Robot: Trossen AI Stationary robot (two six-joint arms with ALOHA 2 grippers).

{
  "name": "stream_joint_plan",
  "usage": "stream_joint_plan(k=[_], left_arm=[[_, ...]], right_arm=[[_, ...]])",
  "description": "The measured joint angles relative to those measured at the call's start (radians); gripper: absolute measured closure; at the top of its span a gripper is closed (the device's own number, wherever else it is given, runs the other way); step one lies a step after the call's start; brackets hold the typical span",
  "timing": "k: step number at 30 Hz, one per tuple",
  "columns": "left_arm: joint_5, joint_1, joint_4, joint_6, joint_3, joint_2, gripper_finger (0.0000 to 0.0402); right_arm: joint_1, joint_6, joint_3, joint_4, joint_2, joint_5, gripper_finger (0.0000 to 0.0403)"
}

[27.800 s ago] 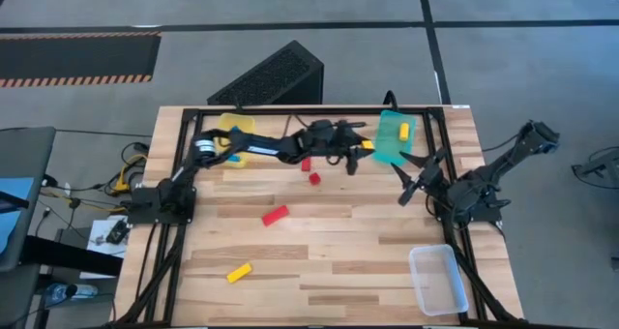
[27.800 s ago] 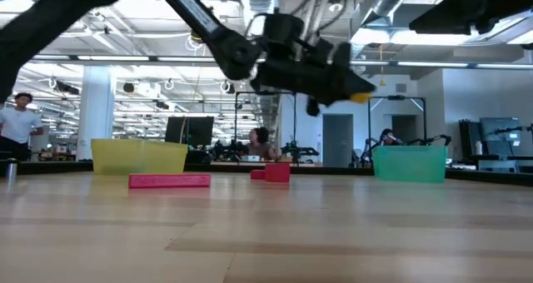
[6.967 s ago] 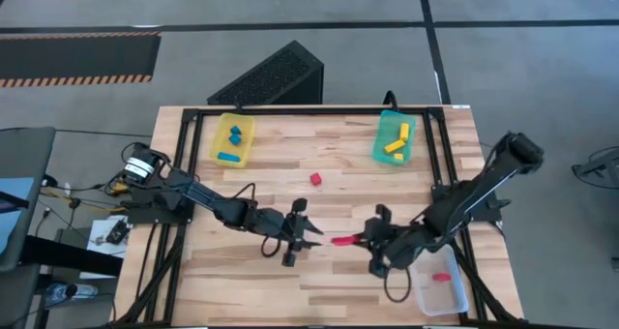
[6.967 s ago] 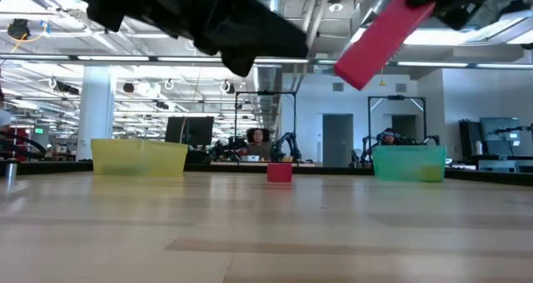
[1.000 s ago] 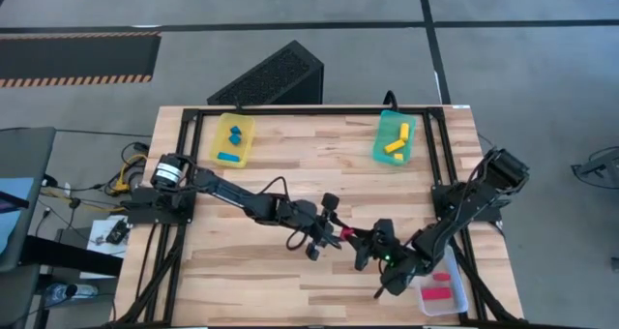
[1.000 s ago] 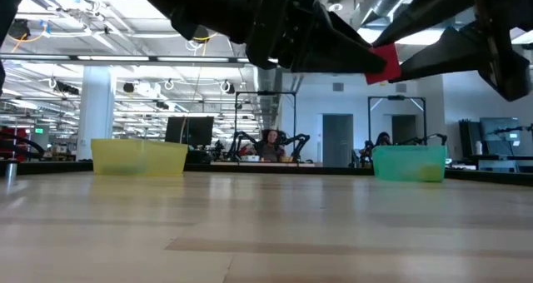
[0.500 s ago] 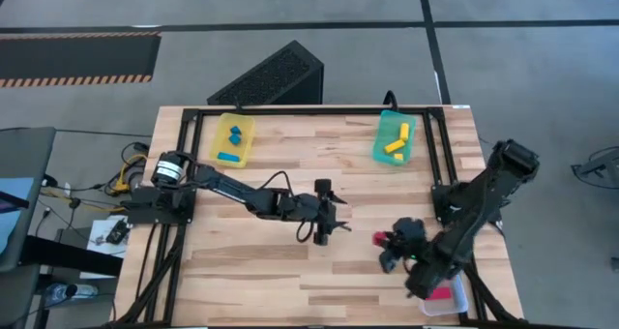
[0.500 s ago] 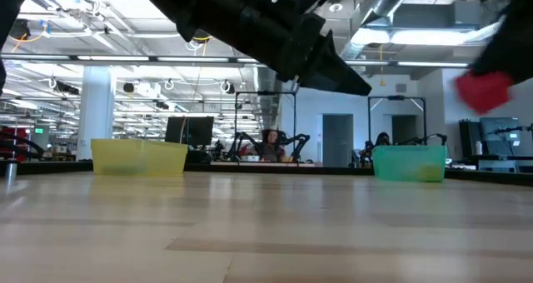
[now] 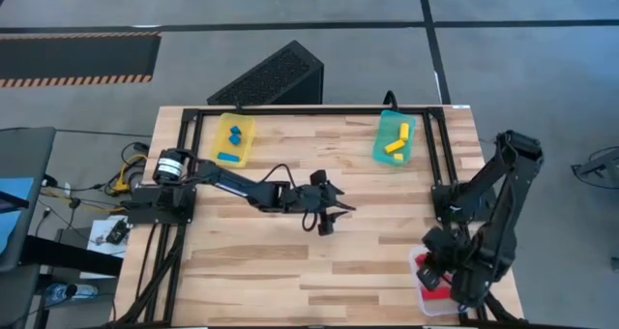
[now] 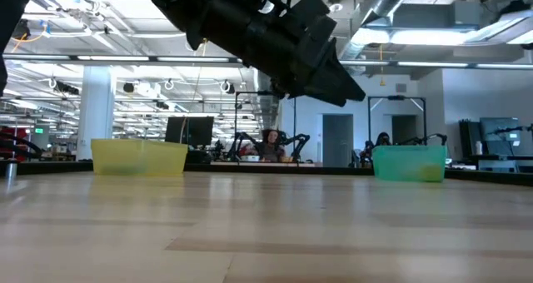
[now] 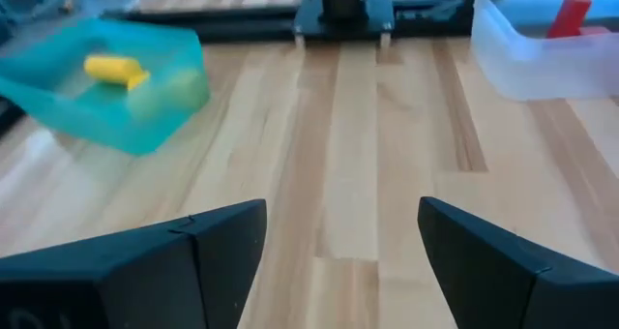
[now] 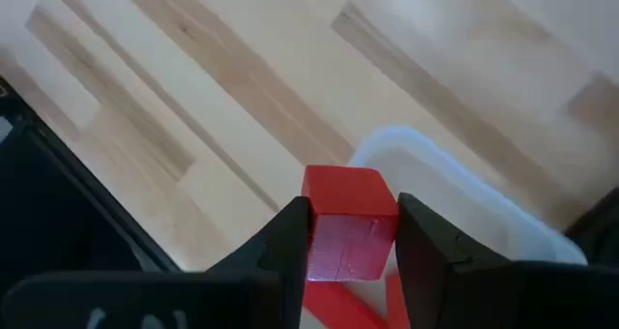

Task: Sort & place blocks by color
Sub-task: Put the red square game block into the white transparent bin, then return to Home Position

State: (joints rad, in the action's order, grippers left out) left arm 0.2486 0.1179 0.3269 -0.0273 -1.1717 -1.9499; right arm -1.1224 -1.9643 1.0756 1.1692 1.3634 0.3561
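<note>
My right gripper [image 9: 426, 265] is shut on a red cube [image 12: 348, 230] and hangs over the far end of the clear tray [image 9: 443, 292] at the table's near right corner. Other red blocks [image 12: 334, 305] lie in that tray below the cube. My left gripper [image 9: 329, 219] hangs open and empty above the table's middle; its wrist view [image 11: 338, 261] shows only bare wood between the fingers. Blue blocks [image 9: 230, 141] lie in the yellow tray [image 9: 244, 126] at the far left. Yellow blocks [image 9: 395, 141] lie in the teal tray [image 9: 379, 147] at the far right. My right gripper pinches the red cube by two opposite sides [image 12: 313, 234] between its two fingers [image 12: 426, 234]. The fingers point down from above. The cube is lifted clear, level, above the clear tray's rim [image 12: 416, 153].
The black frame rails run along the table's far edge [image 9: 309, 111] and both sides. The right arm's base [image 9: 455, 201] stands by the right edge. In the low view the yellow tray [image 10: 137, 156] and teal tray [image 10: 408, 162] stand at the far edge.
The red cube was between both grippers near the table's middle; my right gripper has carried it toward the near right corner, over the clear tray. My left gripper no longer touches it and has drawn back a little toward the far edge.
</note>
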Motion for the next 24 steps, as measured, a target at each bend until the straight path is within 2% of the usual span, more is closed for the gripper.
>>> stream_joint_plan(k=[4, 10, 15, 18, 22, 24], left_arm=[[0.053, 0.016, -0.028, -0.043, 0.000, 0.000, 0.0141], [0.193, 0.063, -0.028, -0.040, 0.001, 0.007, 0.0141], [0.179, 0.072, 0.002, -0.042, 0.001, 0.073, 0.0141], [0.181, 0.077, -0.019, -0.046, 0.001, 0.103, 0.0141], [0.202, 0.087, -0.011, -0.039, 0.001, 0.121, 0.0143], [0.201, 0.089, 0.011, -0.023, 0.001, 0.121, 0.0152]], right_arm=[[-0.049, -0.051, 0.000, 0.002, 0.046, -0.023, 0.0251], [-0.076, -0.054, -0.002, 0.014, 0.101, -0.185, 0.0196], [-0.044, -0.009, -0.001, 0.034, 0.051, -0.167, 0.0159], [0.013, 0.123, -0.001, 0.049, -0.001, -0.015, 0.0150], [0.138, 0.432, 0.000, 0.030, -0.062, 0.388, 0.0149], [0.215, 0.587, -0.012, -0.047, -0.085, 0.553, 0.0149]])
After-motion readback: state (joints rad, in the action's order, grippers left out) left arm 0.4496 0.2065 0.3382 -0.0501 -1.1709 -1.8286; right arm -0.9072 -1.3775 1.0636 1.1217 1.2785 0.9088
